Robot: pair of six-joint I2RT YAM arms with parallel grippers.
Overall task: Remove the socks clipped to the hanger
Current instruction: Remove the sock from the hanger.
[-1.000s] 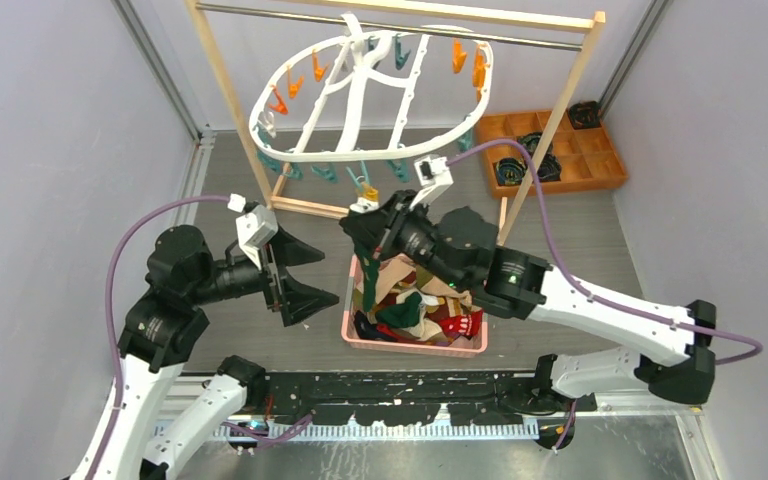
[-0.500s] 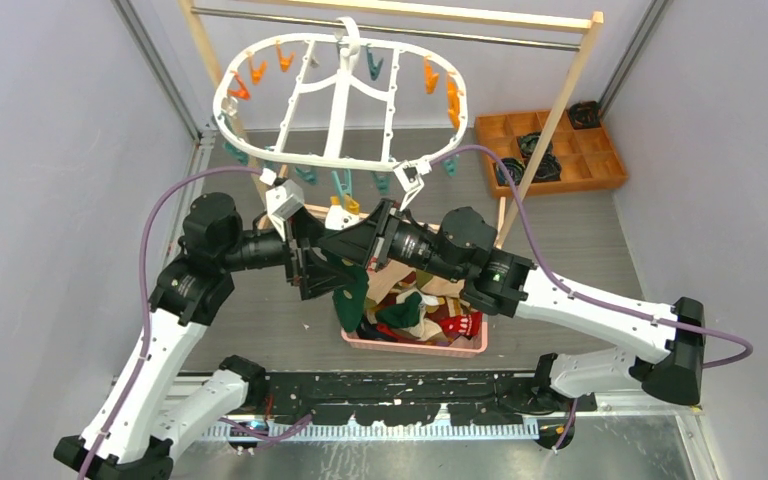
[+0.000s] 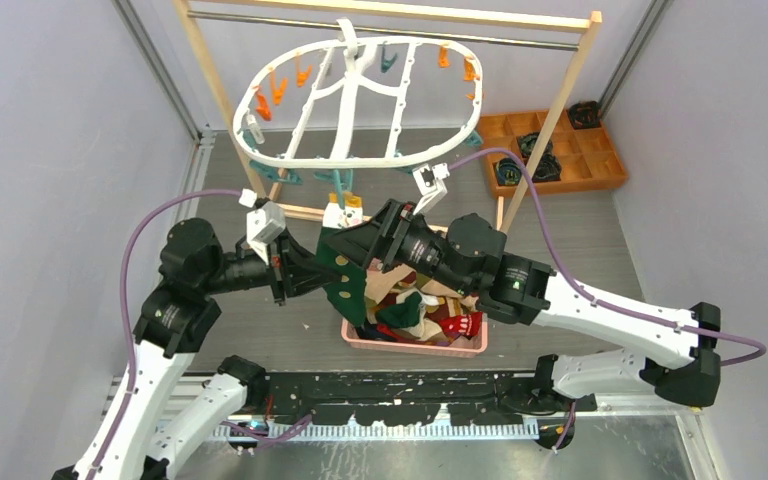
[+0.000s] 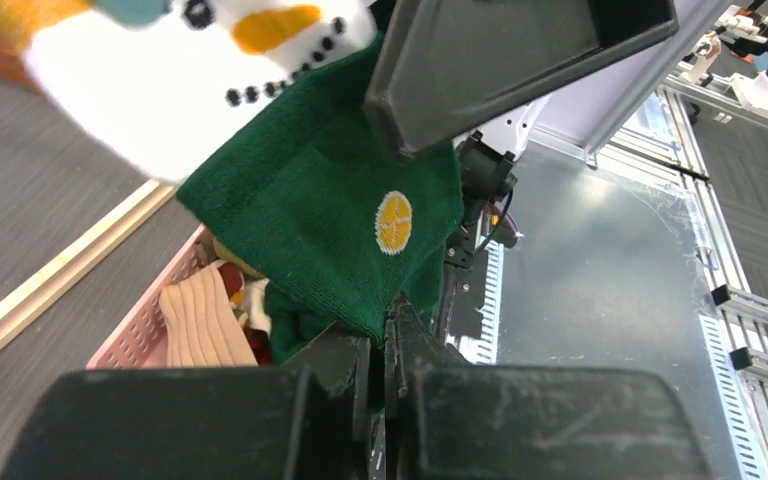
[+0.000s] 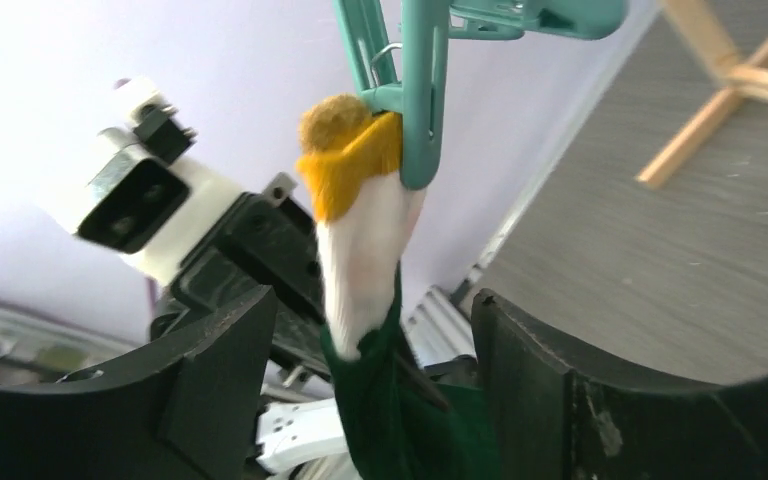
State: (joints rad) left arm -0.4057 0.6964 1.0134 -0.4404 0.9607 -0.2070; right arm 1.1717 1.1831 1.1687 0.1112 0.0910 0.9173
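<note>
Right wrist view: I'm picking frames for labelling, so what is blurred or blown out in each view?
Right wrist: teal clip sharp, wall at left blown white, own fingers dark. Left wrist: green sock sharp, near fingers blurred. Top external: even light, nothing blurred.

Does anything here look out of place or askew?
The white hanger hangs tilted, not level. One green sock is stretched between a teal clip and the shut left gripper. Nothing looks spilled or damaged.
</note>
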